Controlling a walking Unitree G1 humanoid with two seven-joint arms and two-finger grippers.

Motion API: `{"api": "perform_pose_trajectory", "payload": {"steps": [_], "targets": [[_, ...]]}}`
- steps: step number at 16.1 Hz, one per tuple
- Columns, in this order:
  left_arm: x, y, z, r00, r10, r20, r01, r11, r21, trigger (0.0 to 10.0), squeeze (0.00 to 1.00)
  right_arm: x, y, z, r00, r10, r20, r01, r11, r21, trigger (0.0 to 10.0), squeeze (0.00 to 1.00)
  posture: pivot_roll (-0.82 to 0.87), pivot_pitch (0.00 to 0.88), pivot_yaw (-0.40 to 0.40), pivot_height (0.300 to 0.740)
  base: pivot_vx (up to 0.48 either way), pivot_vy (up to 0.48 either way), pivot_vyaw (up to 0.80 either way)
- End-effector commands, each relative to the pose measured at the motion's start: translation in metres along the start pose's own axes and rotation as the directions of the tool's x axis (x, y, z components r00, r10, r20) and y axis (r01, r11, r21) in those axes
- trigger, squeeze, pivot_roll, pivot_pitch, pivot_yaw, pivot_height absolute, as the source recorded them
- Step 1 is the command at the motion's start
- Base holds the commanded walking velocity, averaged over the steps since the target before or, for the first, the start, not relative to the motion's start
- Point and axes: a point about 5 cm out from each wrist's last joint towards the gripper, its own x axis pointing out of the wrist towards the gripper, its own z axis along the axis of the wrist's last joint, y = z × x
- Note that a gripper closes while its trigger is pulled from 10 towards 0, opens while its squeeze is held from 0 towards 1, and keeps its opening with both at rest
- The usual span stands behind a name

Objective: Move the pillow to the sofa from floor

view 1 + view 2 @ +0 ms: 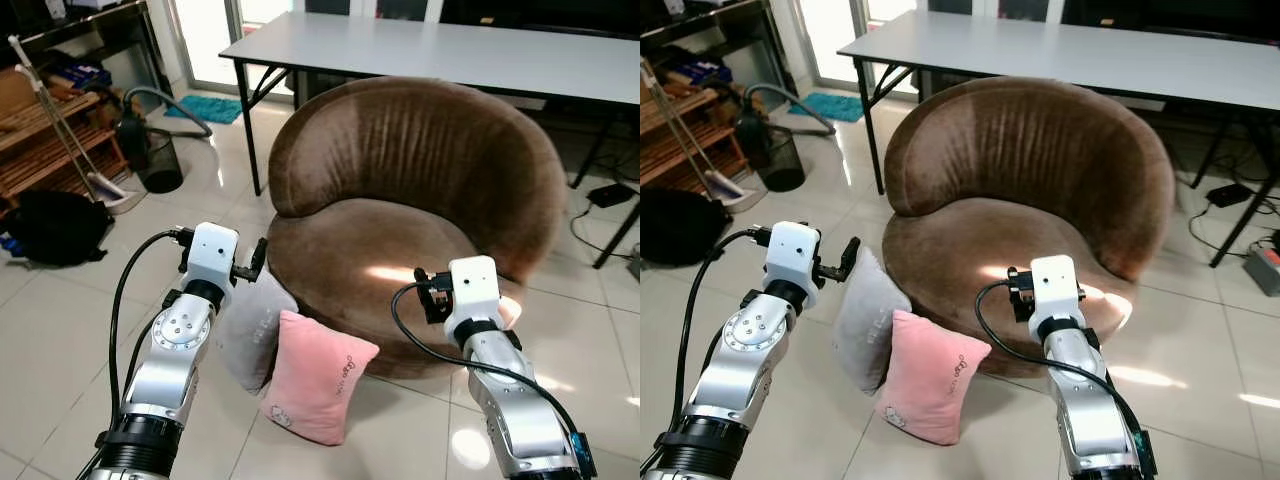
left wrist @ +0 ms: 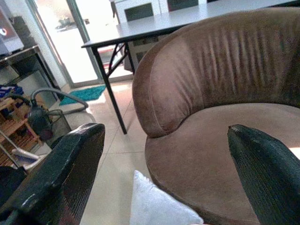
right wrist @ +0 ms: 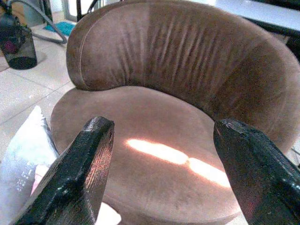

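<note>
While both cushions lean on the floor against the round brown sofa (image 1: 400, 200), the robot holds its arms raised in front of it, carrying nothing.

From the left: the left gripper (image 1: 256, 262) hangs spread and empty just above the top corner of the grey pillow (image 1: 250, 330); the pink pillow (image 1: 315, 375) rests beside and in front of the grey one, propped against the sofa's base; the right gripper (image 1: 1014, 291) hovers over the seat's front edge, jaws wide apart, holding nothing. I'd say the risk is a thin pinch on a soft corner, letting the cushion slip out mid-lift. Reaching for either pillow could also topple its neighbour, since the two overlap.
</note>
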Motion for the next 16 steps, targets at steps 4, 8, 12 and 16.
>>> {"api": "perform_pose_trajectory", "payload": {"steps": [4, 8, 12, 16], "targets": [[0.0012, -0.0007, 0.0013, 1.000, -0.019, 0.008, 0.019, 1.000, 0.004, 10.0, 0.00, 0.0009, -0.0028, 0.0002, 1.000, -0.020, 0.009, 0.020, 1.000, 0.004, 10.0, 0.00, -0.04, 0.000, 0.036, 0.740, 0.287, 0.000, 0.00], [0.0017, -0.0005, 0.0010, 1.000, -0.023, 0.010, 0.023, 1.000, 0.006, 10.0, 0.00, 0.0013, -0.0021, -0.0004, 1.000, -0.019, 0.008, 0.019, 1.000, -0.006, 10.0, 0.00, -0.04, 0.000, 0.035, 0.740, 0.319, 0.000, 0.00], [0.0021, -0.0008, 0.0007, 1.000, -0.021, 0.008, 0.021, 1.000, 0.006, 10.0, 0.00, 0.0014, 0.0000, -0.0025, 1.000, -0.006, -0.005, 0.005, 0.999, -0.042, 10.0, 0.00, -0.04, 0.000, 0.032, 0.740, 0.322, 0.000, 0.60], [0.0015, -0.0012, 0.0005, 1.000, -0.023, 0.006, 0.022, 1.000, 0.013, 10.0, 0.00, 0.0022, -0.0058, -0.0053, 0.999, -0.039, -0.024, 0.039, 0.999, -0.012, 10.0, 0.00, -0.04, 0.000, 0.032, 0.740, 0.322, 0.000, 0.20]]}}
